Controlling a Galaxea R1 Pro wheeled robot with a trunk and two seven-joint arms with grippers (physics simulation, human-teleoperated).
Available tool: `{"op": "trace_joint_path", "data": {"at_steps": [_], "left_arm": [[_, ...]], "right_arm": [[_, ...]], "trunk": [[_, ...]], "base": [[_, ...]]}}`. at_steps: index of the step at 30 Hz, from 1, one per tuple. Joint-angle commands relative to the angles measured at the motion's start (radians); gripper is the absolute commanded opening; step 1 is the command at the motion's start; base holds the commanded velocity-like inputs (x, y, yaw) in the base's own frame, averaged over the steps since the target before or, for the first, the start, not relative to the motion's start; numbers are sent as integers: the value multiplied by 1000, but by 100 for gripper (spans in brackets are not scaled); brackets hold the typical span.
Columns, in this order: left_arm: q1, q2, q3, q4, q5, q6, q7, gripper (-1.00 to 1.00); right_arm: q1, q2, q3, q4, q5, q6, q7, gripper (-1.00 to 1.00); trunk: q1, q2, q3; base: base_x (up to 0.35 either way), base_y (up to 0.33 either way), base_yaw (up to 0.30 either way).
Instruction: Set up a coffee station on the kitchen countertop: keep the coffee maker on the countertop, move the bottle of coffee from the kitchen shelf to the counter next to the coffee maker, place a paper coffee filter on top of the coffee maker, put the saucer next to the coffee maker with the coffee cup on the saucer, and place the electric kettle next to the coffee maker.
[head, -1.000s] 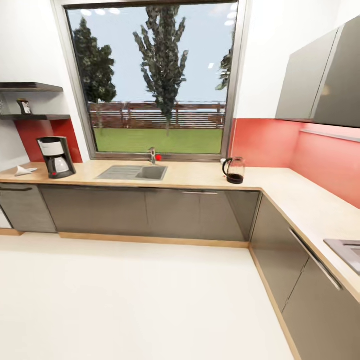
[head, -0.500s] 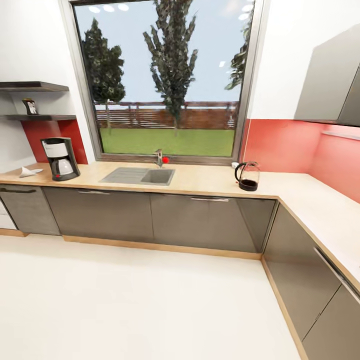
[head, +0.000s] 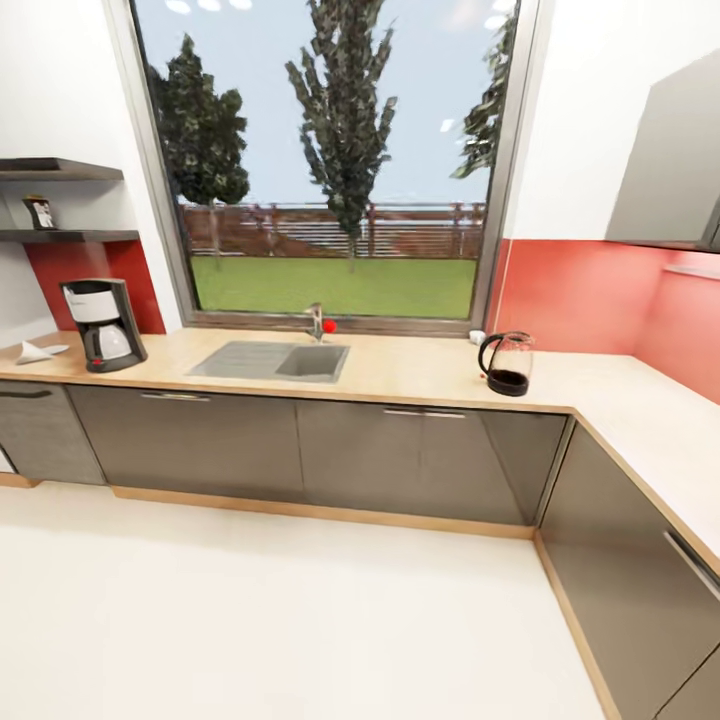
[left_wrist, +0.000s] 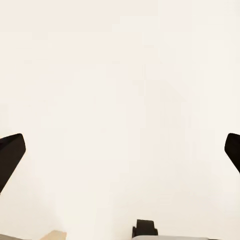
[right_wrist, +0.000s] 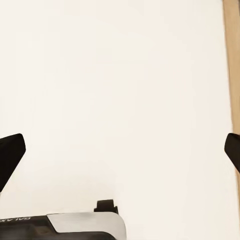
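A black and white coffee maker stands at the left end of the wooden countertop. Just left of it lies a white paper coffee filter. The small dark bottle of coffee sits on the lower wall shelf above them. Further right on the counter, past the sink, is the glass electric kettle with a black handle. In the left wrist view my left gripper is open over pale floor and holds nothing. My right gripper is likewise open above the floor.
A sink with a faucet is set in the counter under the big window. Grey base cabinets run below, and the counter turns a corner at the right. A grey wall cabinet hangs upper right. Pale floor lies between me and the counter.
The whole picture has shifted and grown slightly, so the camera has moved toward the counter. The coffee maker, filter, bottle and kettle stand where they were.
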Motion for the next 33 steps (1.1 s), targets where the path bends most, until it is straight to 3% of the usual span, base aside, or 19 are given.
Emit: {"op": "trace_joint_path", "data": {"at_steps": [1, 16, 33], "left_arm": [[-1, 0, 0, 1, 1, -3, 2, 100], [-1, 2, 0, 2, 1, -3, 2, 100], [-1, 6, 0, 2, 2, -3, 2, 100]], "right_arm": [[-1, 0, -1, 0, 0, -2, 0, 100], [-1, 0, -1, 0, 1, -2, -1, 100], [-1, 0, -1, 0, 1, -2, -1, 100]], "trunk": [[1, -2, -2], [1, -2, -2], [1, -2, -2]], "base": [[338, 0, 0], [338, 0, 23], [338, 5, 250]]}}
